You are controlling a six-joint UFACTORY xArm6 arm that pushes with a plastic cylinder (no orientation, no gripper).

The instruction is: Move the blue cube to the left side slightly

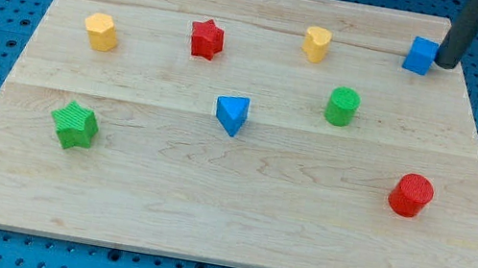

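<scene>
Camera view has our tool, the dark rod, coming down at the view's top right, and my tip (446,64) sits right against the right-hand face of the blue cube (419,55), touching or as good as. No jaws on this thing, so it holds nothing; it's just a bare rod parked beside the block. The cube is near the top right corner of the worktop (234,221), close to the far edge.

Going outward, the yellow block (316,44) is the nearest neighbour to the cube's left, well apart, then a green cylinder (342,106) below that. Further off we've got a red star (206,38), a yellow hexagon (100,31), a blue triangle (232,113), a green star (75,124) and a red cylinder (411,194).

We'd guess the cube is light, rigid and slides easily on smooth wood. Pushing at the middle of its right face should keep it from spinning. Off-centre contact would likely twist it.
</scene>
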